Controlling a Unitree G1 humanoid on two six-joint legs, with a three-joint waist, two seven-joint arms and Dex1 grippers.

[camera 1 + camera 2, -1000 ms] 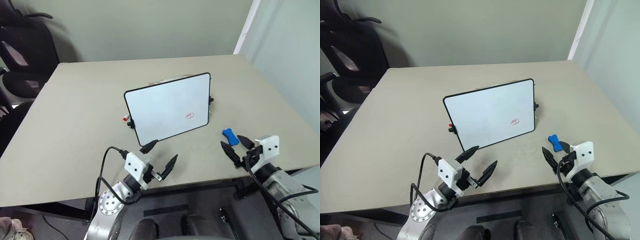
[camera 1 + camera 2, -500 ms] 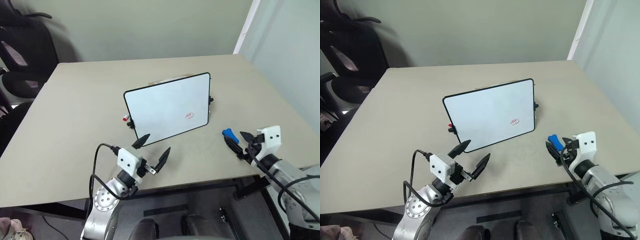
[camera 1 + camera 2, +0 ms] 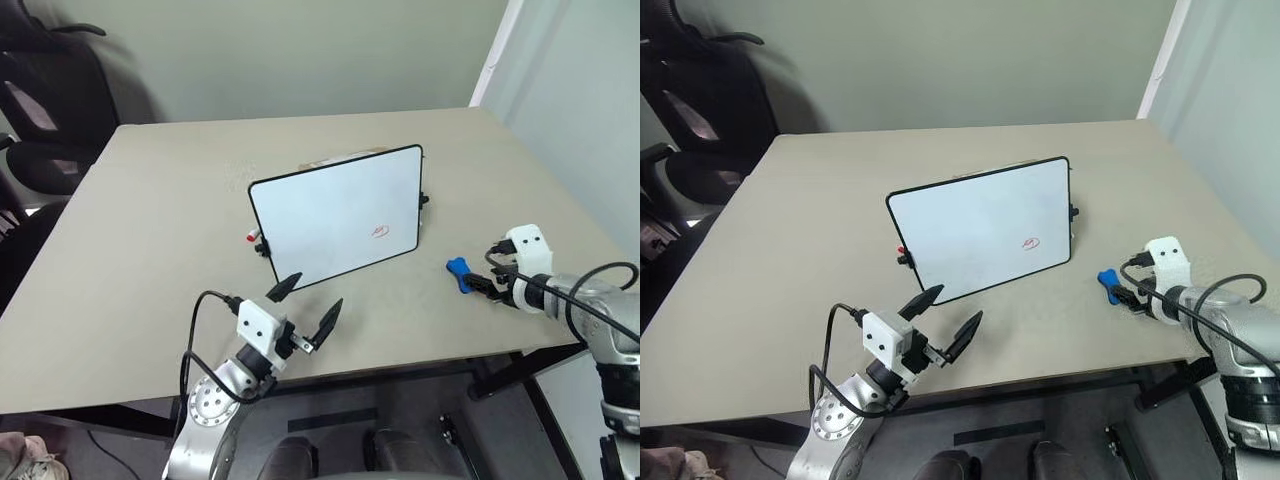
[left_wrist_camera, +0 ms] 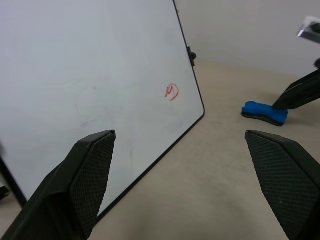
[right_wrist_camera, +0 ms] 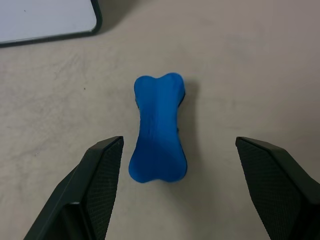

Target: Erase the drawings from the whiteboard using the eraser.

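A: Table (image 3: 150,230) status?
B: Beige top. Board (image 3: 335,215) stands propped near the middle, tilted back, face toward the robot. Chairs (image 3: 45,100) off the far left corner.

A: Arms?
B: Left gripper (image 3: 306,308) hovers over the near edge, in front of the board's lower left corner, fingers spread wide, nothing between them. In the left wrist view both its fingers (image 4: 80,182) frame the board face, clear of it. Right gripper (image 3: 478,283) is at the right side of the table, tilted down at the eraser (image 3: 458,272).

A: Right claw gripping?
B: No. Still partly open. Right wrist view has the eraser (image 5: 159,128) lying flat on the table, lengthwise between the two fingers (image 5: 97,185), gap on both sides, no contact I can see.

A: Eraser position relative to the board?
B: On the table, right of the board's lower right corner and a bit nearer the robot, apart from it.

A: Drawing?
B: Red scribble (image 3: 379,231), small loop, low on the board's right side. Intact. Red-tipped marker (image 3: 250,236) pokes out behind the board's left edge.
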